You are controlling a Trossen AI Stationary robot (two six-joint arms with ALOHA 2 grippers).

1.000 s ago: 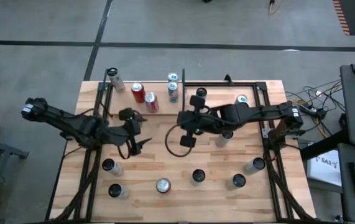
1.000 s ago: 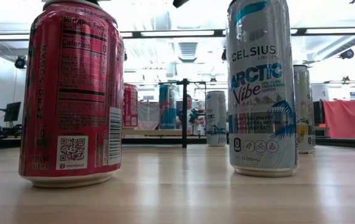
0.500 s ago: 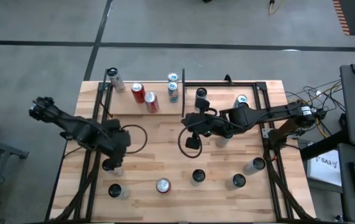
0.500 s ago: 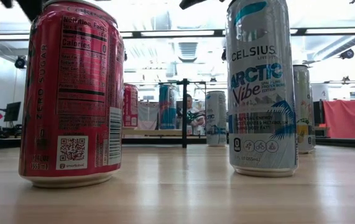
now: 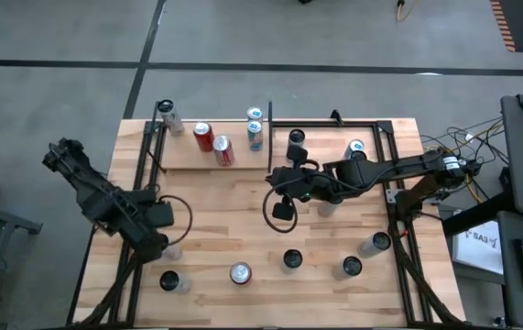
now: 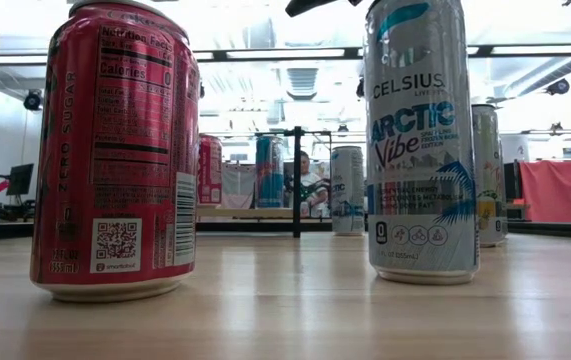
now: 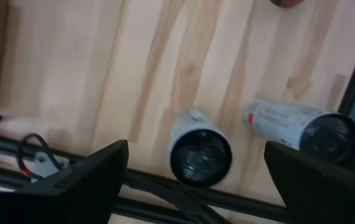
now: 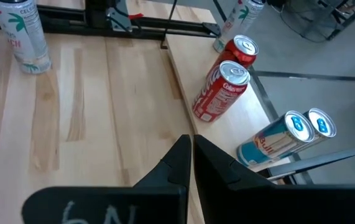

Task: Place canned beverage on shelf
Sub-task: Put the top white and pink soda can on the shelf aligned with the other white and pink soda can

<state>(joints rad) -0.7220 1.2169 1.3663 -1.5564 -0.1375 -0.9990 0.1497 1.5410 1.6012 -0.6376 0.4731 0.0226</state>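
Landmark: the shelf [image 5: 208, 154], a pale plywood panel at the far left part of the table [image 5: 243, 229]; five cans stand on it: a pale can [image 5: 168, 118] at its far left corner, two red cans [image 5: 204, 137] [image 5: 223, 150] mid-panel, two blue-and-silver cans [image 5: 256, 134] [image 5: 255, 115] at its right end beside a black upright rod [image 5: 269, 128].

Left gripper [image 5: 156, 244] sits well to the near side of the shelf, by the table's left frame rail, directly above a dark-topped can [image 7: 200, 155]; in the left wrist view its fingers [image 7: 90, 171] stand wide apart, the can upright between them, no contact visible; a second can [image 7: 301, 127] stands just beside it, nearer the table's front edge.

Right gripper [image 8: 191, 158] hovers near the shelf's right end, on its near side, over bare table; fingers pressed together, holding nothing; in the right wrist view the red cans and blue-and-silver cans lie beyond its tips, apart from it.

Low view: a red can [image 6: 115, 150] and a Celsius can [image 6: 422, 140] close to the lens; shelf cans visible far behind between them.
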